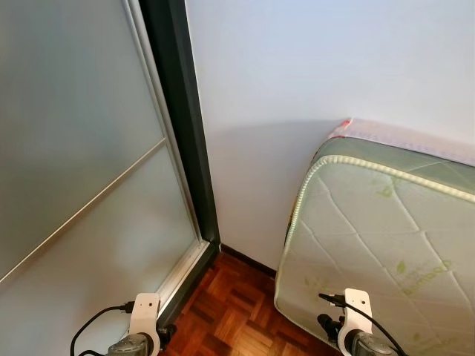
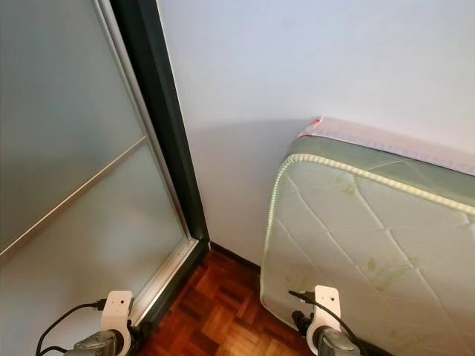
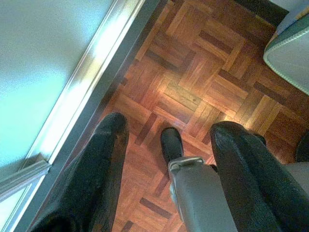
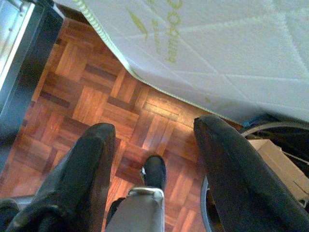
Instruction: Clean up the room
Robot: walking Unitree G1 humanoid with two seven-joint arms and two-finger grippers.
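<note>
A pale green quilted mattress [image 1: 378, 237] leans on its edge against the white wall [image 1: 297, 81], and its lower corner [image 4: 203, 53] hangs over the parquet. Both arms hang low, with their white wrist mounts [image 1: 142, 315] [image 1: 356, 311] at the bottom of the eye views. My left gripper [image 3: 171, 126] points down at the wooden floor [image 3: 193, 72], open and holding nothing. My right gripper [image 4: 157, 126] also points at the floor just in front of the mattress, open and holding nothing.
A frosted glass sliding door [image 1: 74, 163] in a dark frame [image 1: 185, 126] stands on the left, its metal track [image 3: 82, 96] along the floor. A cardboard box [image 4: 277, 162] and a dark curved rim [image 4: 270, 126] lie under the mattress edge. My feet [image 3: 171, 142] [image 4: 154, 169] stand on the parquet.
</note>
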